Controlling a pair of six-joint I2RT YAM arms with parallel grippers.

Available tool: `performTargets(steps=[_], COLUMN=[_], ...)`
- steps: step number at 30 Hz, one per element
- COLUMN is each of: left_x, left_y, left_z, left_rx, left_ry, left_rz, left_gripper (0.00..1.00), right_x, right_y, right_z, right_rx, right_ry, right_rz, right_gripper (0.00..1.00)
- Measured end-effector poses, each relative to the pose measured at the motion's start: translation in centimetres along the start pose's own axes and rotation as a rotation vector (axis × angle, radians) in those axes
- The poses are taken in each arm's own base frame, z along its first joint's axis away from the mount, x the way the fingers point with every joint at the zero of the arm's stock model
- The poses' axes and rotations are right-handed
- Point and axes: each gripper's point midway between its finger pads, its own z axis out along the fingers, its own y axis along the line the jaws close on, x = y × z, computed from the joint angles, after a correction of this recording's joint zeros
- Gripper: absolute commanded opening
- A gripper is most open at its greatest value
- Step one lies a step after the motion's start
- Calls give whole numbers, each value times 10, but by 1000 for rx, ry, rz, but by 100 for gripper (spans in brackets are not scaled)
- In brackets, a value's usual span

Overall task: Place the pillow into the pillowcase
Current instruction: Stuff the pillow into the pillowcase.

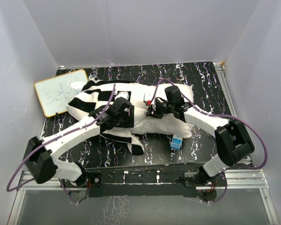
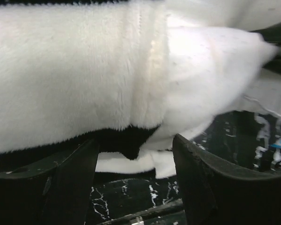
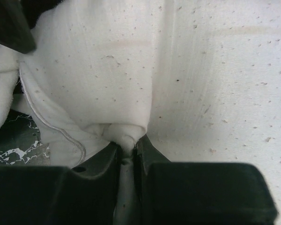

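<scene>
The white pillow [image 1: 150, 125] lies mid-table with its left part inside the black-and-white striped pillowcase [image 1: 86, 104]. My right gripper [image 1: 155, 110] rests on the pillow's top. In the right wrist view its jaws [image 3: 127, 143] are shut on a pinched fold of the pillow [image 3: 201, 70]. My left gripper [image 1: 127, 115] is at the pillowcase's mouth. In the left wrist view it [image 2: 136, 157] stands open, fingers [image 2: 75, 180] wide apart, just below the fluffy pillowcase edge [image 2: 75, 79], with the pillow [image 2: 210, 70] emerging on the right. Nothing is clamped between them.
A small whiteboard [image 1: 61, 92] leans at the back left corner. A little blue-and-white object [image 1: 177, 142] lies by the pillow's near right corner. The black marbled tabletop [image 1: 203, 79] is boxed in by white walls, with a metal rail [image 1: 140, 176] along the near edge.
</scene>
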Motion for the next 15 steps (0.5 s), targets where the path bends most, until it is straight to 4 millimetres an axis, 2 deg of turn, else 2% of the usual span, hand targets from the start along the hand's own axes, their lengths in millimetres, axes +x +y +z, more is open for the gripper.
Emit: performTargets(steps=[3, 6, 9, 11, 15], left_x=[10, -1, -10, -14, -13], left_y=[13, 16, 20, 23, 25], left_z=[21, 27, 27, 27, 27], left_rx=[-109, -168, -211, -229, -240], left_ry=[57, 37, 9, -3, -3], left_rz=[37, 60, 79, 93, 120], left_gripper=[57, 45, 23, 2, 0], right_x=[-1, -1, -1, -2, -3], right_y=[2, 2, 1, 1, 1], right_z=[0, 1, 1, 1, 2], right_rx=[-9, -14, -12, -14, -20], right_ry=[-7, -12, -19, -24, -31], right_rz=[10, 16, 17, 16, 24], right_gripper=[8, 8, 8, 8, 8])
